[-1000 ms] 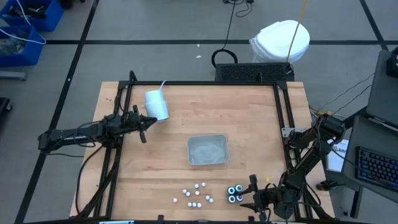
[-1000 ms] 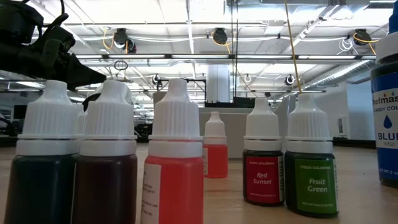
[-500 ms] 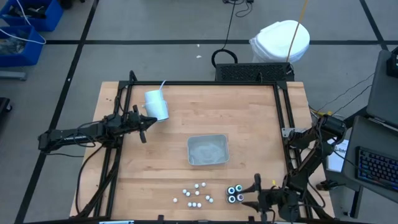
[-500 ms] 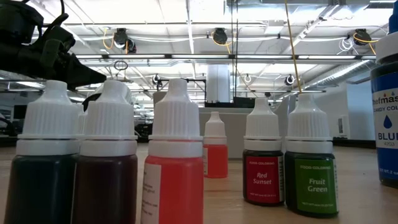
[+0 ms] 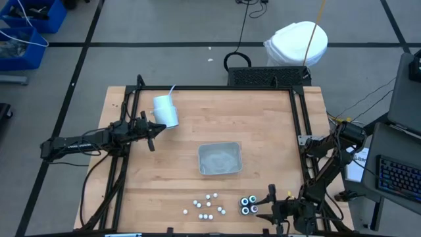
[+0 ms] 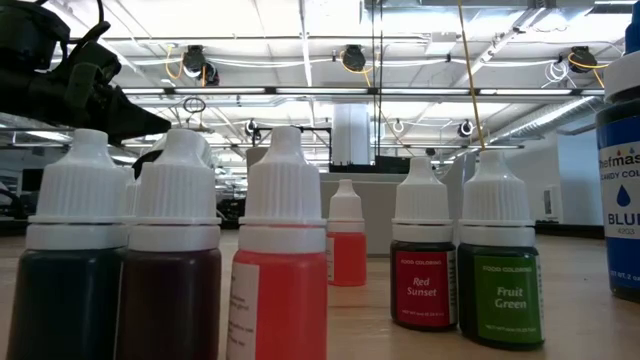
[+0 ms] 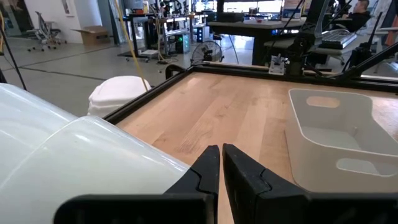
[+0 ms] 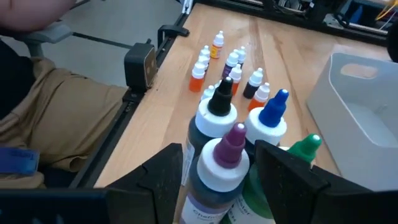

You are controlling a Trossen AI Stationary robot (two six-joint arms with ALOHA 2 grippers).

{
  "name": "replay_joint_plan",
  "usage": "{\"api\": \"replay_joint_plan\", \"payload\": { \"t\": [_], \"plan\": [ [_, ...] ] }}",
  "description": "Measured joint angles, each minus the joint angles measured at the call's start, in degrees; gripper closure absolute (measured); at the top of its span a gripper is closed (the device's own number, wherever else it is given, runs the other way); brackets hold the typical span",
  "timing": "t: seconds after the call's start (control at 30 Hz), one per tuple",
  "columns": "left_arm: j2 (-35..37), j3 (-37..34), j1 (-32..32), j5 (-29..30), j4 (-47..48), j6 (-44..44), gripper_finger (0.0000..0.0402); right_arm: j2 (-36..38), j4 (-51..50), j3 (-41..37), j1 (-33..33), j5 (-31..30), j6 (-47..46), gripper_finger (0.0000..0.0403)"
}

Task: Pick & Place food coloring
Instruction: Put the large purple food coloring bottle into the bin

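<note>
Several tiny white-capped food coloring bottles stand upright near the table's near edge, with red, orange, dark and green bodies in the low view. Just to their right stand the larger dark bottles, which have black, blue, purple and green tips in the right wrist view. My right gripper is open and comes level from the table's right. Its fingers stand on either side of the purple-tipped bottle without clear contact. My left gripper is shut and hovers by the white cup.
A pale grey rectangular plastic tray sits mid-table, between the cup and the bottles. The white cup with a straw lies at the far left, close beside my left gripper. A black frame borders the table. A person's clothed lap shows beyond the near edge.
My right gripper has shifted slightly toward the table's right edge, still beside the larger bottles. The bottles, the tray and the cup have stayed in place.
</note>
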State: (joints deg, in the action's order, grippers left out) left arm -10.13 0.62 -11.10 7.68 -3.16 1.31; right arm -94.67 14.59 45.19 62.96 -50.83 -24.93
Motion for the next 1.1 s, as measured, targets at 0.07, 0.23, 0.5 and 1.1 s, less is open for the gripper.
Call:
{"api": "replay_joint_plan", "payload": {
  "t": [0.07,0.23,0.5,1.1],
  "plan": [
    [0.00,0.00,-0.02,0.00,0.00,0.01,0.0376,0.02,0.00,0.00,0.00,-0.02,0.37,0.0214],
    [0.01,0.00,0.00,0.01,0.00,0.01,0.0376,-0.73,-1.56,0.00,-1.00,0.09,-1.68,0.0218],
    [0.00,0.00,0.00,-0.02,0.05,0.01,0.0376,-2.30,-0.95,0.02,-1.83,0.34,-1.73,0.0218],
    [0.02,0.00,-0.02,-0.02,0.11,-0.01,0.0376,-2.34,1.03,0.02,-1.81,3.17,-0.78,0.0283]
  ]
}}
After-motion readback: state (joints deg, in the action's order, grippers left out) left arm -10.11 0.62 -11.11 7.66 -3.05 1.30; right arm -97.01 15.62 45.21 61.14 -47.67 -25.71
